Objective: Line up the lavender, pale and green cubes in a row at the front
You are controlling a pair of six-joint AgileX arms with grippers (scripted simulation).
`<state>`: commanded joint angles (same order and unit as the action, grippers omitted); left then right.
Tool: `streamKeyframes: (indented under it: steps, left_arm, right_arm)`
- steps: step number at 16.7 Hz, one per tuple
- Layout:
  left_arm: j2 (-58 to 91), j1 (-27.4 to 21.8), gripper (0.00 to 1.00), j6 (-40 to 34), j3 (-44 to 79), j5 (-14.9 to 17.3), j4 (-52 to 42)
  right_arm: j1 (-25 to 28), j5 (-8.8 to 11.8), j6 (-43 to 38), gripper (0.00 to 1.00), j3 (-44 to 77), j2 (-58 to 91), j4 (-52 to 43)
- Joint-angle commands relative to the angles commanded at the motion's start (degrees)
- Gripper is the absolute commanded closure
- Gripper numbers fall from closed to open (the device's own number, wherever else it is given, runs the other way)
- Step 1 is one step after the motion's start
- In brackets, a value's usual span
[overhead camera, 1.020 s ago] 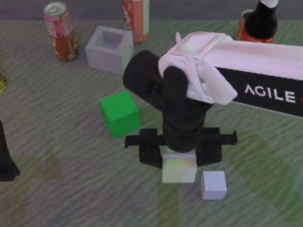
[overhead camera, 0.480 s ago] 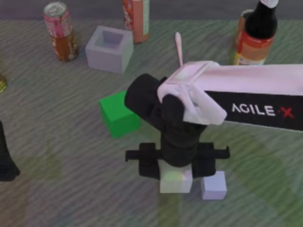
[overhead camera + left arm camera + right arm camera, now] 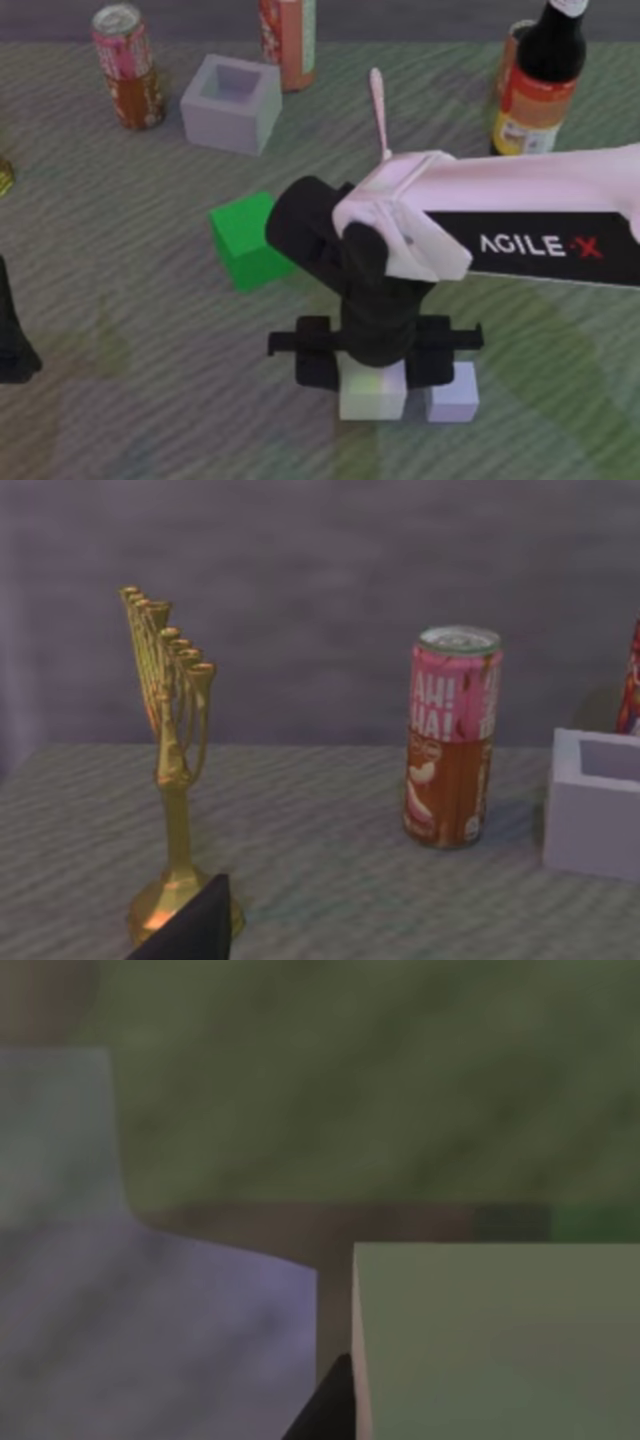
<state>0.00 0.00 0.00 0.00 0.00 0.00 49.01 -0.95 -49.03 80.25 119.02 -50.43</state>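
Pale cube beside lavender cube at front; green cube behind.

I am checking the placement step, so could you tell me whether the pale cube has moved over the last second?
Yes. In the top view the pale cube, under the right gripper, has come forward and into line with the lavender cube, which stayed put.

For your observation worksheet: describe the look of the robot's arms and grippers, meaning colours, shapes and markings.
The right arm has a pale pinkish-white rounded shell with a black side panel reading AGILE X in white, the X red. Its wrist is a rounded black housing, and the right gripper is black with a wide crossbar. The left arm shows only as a black shape.
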Motion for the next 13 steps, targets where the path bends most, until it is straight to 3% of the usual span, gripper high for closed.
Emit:
streamKeyframes:
  steps: [11, 13]
  left_arm:
    - [0.0, 0.0, 0.00, 0.0, 0.0, 0.0, 0.0]
    - [0.0, 0.0, 0.00, 0.0, 0.0, 0.0, 0.0]
  right_arm:
    - [0.0, 0.0, 0.0, 0.02, 0.0, 0.0, 0.0]
    - [0.0, 0.0, 0.0, 0.00, 0.0, 0.0, 0.0]
